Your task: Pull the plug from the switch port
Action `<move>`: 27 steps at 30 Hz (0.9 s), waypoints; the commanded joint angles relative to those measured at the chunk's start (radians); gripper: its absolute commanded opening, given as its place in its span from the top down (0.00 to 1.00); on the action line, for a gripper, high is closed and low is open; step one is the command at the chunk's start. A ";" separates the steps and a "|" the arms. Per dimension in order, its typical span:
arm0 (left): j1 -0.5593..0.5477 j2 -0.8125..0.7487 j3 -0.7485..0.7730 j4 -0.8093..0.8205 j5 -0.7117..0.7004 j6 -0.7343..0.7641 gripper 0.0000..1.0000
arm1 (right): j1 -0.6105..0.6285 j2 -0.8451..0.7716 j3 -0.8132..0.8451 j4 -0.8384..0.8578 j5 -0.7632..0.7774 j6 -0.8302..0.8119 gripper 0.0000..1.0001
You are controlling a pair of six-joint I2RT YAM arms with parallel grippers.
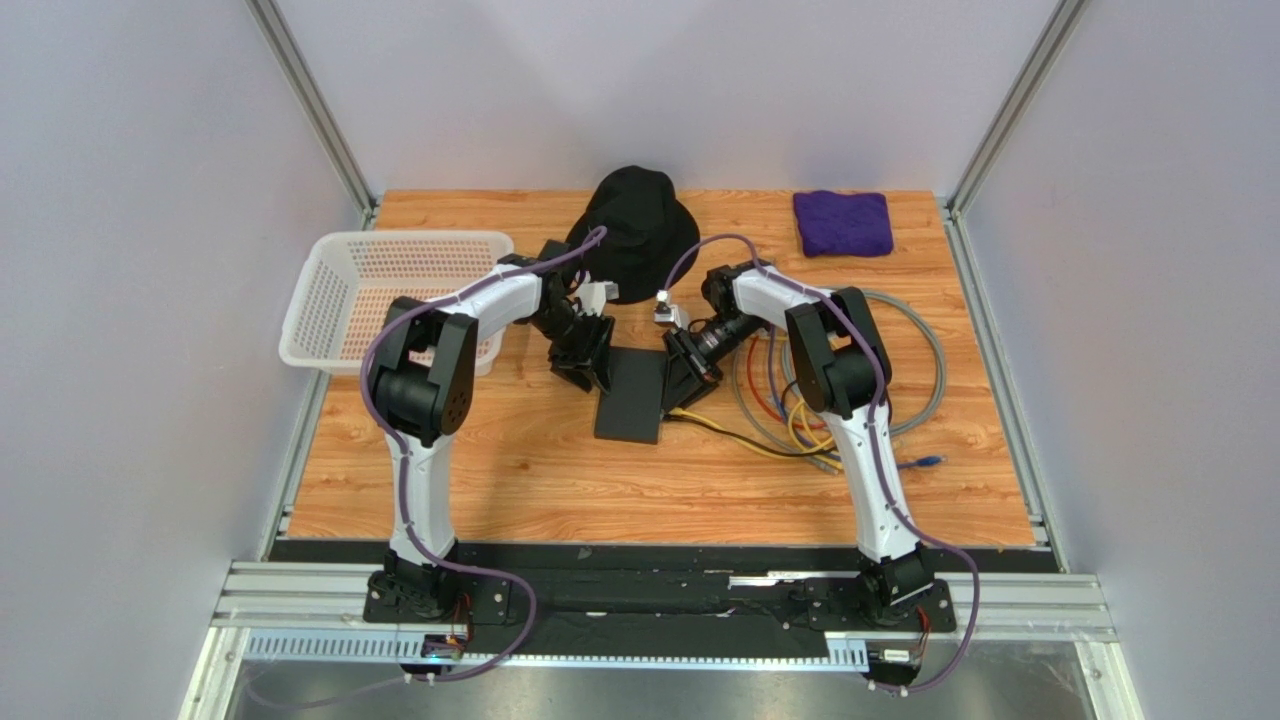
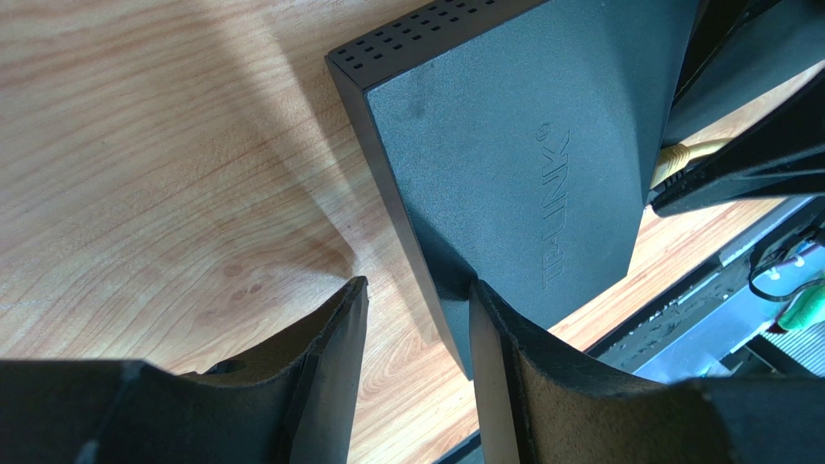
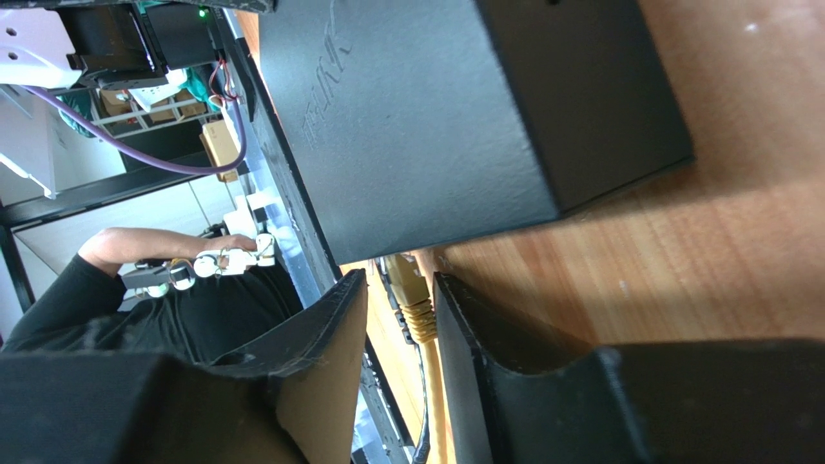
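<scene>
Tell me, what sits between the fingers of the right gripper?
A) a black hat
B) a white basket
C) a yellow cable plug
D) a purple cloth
C: the right wrist view shows the yellow cable plug lying between the fingers of the right gripper, right at the edge of the switch.

The left arm (image 1: 425, 375) is bolted at the near edge of the bench (image 1: 496, 488), left of centre. Its upper link stands upright, the elbow is high, and the forearm reaches inward toward mid-bench. The left gripper (image 1: 586, 368) pitches down, jaws parted, fingers (image 2: 329, 367) low over the surface. The right arm (image 1: 849, 360), based right of centre, is folded likewise. The right gripper (image 1: 687, 375) faces the left one, its fingers (image 3: 320, 358) drawn near together with a narrow gap between them.
</scene>
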State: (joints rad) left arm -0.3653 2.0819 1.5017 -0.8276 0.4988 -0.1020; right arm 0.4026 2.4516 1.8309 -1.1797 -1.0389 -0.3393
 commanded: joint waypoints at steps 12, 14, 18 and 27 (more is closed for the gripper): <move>-0.012 0.037 -0.026 0.002 -0.152 0.050 0.49 | 0.028 0.069 0.030 0.109 0.112 0.008 0.83; -0.012 0.037 -0.028 0.002 -0.149 0.050 0.48 | 0.028 0.066 0.028 0.111 0.119 0.008 0.84; -0.012 0.033 -0.029 0.005 -0.149 0.053 0.48 | 0.028 0.060 0.021 0.111 0.120 0.008 0.87; -0.012 0.032 -0.034 0.007 -0.151 0.059 0.48 | 0.028 0.044 -0.001 0.085 0.112 -0.023 0.96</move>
State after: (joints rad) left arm -0.3653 2.0815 1.5013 -0.8276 0.4965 -0.0994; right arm 0.4023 2.4653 1.8473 -1.1931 -1.0271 -0.3218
